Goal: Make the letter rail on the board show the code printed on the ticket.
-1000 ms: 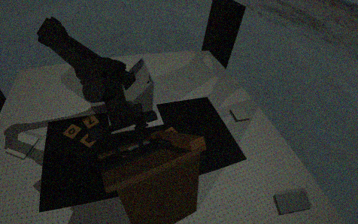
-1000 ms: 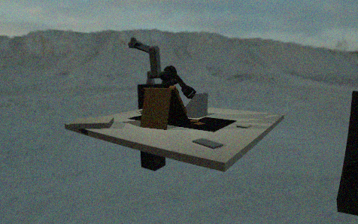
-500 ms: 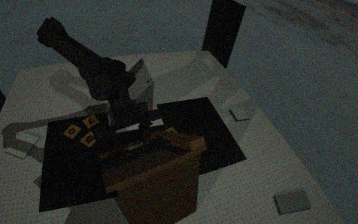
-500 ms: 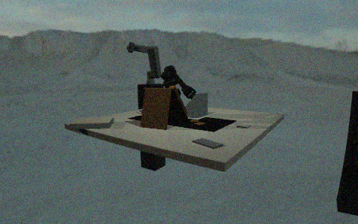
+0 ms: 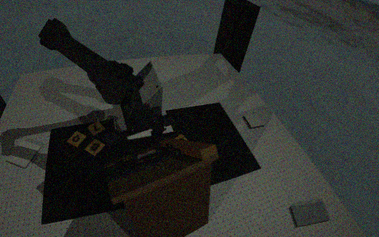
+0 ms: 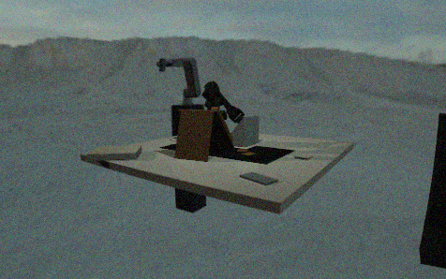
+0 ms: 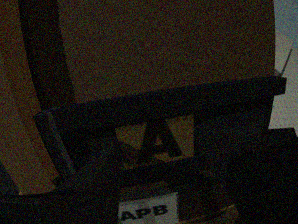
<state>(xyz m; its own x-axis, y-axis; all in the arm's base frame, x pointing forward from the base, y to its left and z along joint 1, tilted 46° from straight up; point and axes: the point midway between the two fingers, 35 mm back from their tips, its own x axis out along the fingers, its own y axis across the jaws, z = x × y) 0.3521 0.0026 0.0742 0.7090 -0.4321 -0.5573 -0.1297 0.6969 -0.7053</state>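
Note:
My gripper (image 7: 157,137) is shut on the A tile (image 7: 172,150), an orange tile with a black letter, lying in the dark letter rail (image 7: 150,97). There is a dark gap between the tile and the rail's left end in the wrist view. The ticket (image 7: 170,202) just below reads APB. The rail is on the brown board (image 7: 170,45) (image 5: 171,207) (image 6: 193,136). Three more orange tiles, one at the left (image 5: 76,139), one behind (image 5: 95,128) and one nearer the board (image 5: 95,147), lie on the black mat (image 5: 235,155); their letters are too dark to read surely.
A grey upright block (image 5: 150,87) (image 6: 248,131) stands behind the board. A flat grey slab (image 5: 310,213) (image 6: 259,178) lies near the counter's edge, and a small pale block (image 5: 258,118) lies beyond the mat. A thick pale slab (image 6: 112,152) lies at the other side. A grey arm (image 6: 192,77) stands behind.

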